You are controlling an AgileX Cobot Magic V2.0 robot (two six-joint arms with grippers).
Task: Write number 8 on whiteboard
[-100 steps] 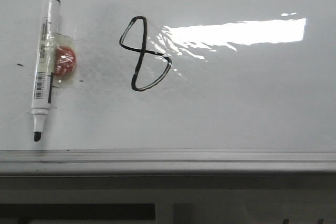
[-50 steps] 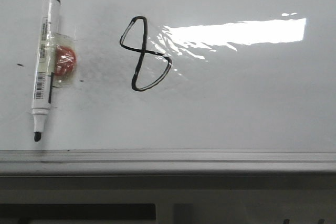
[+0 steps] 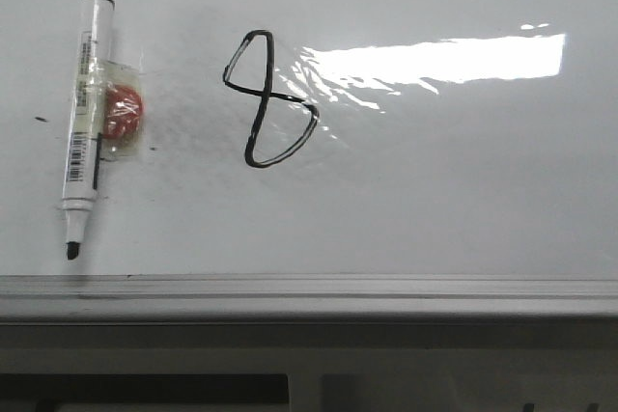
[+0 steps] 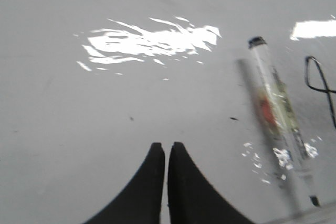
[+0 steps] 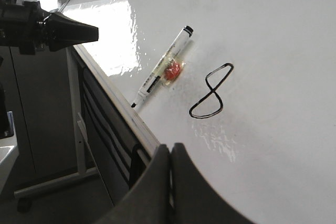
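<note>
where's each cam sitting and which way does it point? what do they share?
Front: faces forward over the glossy white whiteboard; hand-drawn black number 8, white marker pen; no robot body visible.
Left wrist: above the board beside the pen, left gripper jaws closed, empty.
Right wrist: off the board's grey edge rail, right gripper jaws closed; the left arm shows at its edge.
Shared: all three show the 8 and pen.
</note>
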